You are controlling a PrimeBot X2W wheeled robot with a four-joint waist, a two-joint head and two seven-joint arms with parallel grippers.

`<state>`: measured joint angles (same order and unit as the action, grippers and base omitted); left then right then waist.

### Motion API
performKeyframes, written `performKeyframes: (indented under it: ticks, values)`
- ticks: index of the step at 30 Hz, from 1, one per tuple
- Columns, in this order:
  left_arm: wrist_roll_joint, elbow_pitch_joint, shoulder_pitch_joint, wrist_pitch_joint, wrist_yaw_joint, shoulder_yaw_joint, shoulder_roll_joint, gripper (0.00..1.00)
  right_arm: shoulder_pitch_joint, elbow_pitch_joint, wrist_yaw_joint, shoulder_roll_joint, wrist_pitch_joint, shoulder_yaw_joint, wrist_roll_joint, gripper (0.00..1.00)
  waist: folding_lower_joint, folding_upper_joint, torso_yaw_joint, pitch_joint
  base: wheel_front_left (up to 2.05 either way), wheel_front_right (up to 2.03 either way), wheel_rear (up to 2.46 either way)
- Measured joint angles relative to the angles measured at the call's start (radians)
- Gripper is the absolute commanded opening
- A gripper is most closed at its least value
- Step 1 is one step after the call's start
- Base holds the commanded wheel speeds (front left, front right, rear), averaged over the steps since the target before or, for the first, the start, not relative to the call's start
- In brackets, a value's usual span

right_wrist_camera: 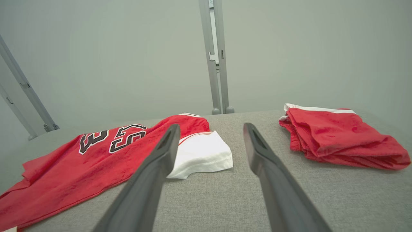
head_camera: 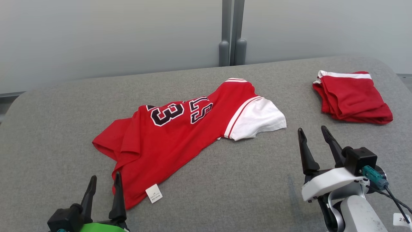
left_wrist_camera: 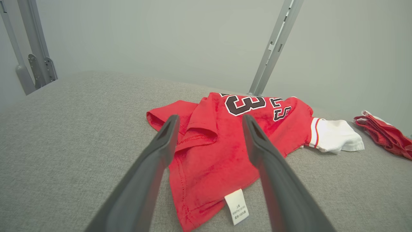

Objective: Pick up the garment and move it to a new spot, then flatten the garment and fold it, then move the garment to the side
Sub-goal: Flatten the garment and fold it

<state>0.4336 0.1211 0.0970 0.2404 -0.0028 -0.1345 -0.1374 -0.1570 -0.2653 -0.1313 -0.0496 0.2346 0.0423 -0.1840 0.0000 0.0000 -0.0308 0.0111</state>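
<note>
- At the lower left of the head view, the left gripper (head_camera: pixel 105 176) is held low over the grey padded table (head_camera: pixel 244 187), with its fingers pointed at the near hem of the red jersey (head_camera: pixel 167 138).
- Its two dark fingers are spread wide and nothing is clamped between them. Whether a fingertip touches the hem cannot be told.
- From the left wrist, the white label (left_wrist_camera: pixel 236 206) on the hem is seen between the two fingers.
- At the lower right, a pale forearm is raised, and the right gripper (head_camera: pixel 312 129) is held above bare table, just beside the jersey's white sleeve (head_camera: pixel 257 120).
- Its fingers are likewise parted and nothing is held.
- The jersey is spread, rumpled, across the table's middle, number side up.
- A second red garment (head_camera: pixel 352 98) is laid folded at the far right.
</note>
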Motion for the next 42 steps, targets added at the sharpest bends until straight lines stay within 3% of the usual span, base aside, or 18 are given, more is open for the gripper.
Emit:
performKeyframes:
  ticks: [11, 20, 33, 41, 42]
  values:
    - [-0.003, -0.018, -0.019, -0.002, 0.000, -0.024, 0.000, 1.00, -0.101, -0.130, 0.000, 0.000, -0.062, -0.059, 0.064, 1.00, 0.0000, 0.0000, 0.023, -0.047, 0.00, 0.00, 0.00]
    - [-0.008, -0.023, -0.092, -0.004, -0.007, -0.044, 0.001, 1.00, -0.327, -0.399, 0.000, -0.040, -0.096, -0.159, 0.095, 1.00, 0.0000, 0.0000, 0.069, -0.154, 0.00, 0.00, 0.00]
    - [-0.014, 0.008, -0.142, 0.007, -0.014, -0.054, 0.005, 1.00, -0.516, -0.736, 0.000, -0.077, -0.101, -0.122, -0.009, 1.00, 0.0000, 0.0000, 0.169, -0.248, 0.00, 0.00, 0.00]
    - [-0.014, 0.017, -0.144, 0.013, -0.014, -0.049, 0.005, 1.00, -0.589, -0.853, 0.001, -0.104, -0.096, -0.085, -0.049, 1.00, 0.0000, 0.0000, 0.207, -0.262, 0.00, 0.00, 0.00]
    - [-0.014, 0.017, -0.144, 0.013, -0.013, -0.049, 0.005, 1.00, -0.597, -0.863, 0.001, -0.106, -0.096, -0.076, -0.049, 0.76, 0.0000, 0.0000, 0.209, -0.262, 0.00, 0.00, 0.00]
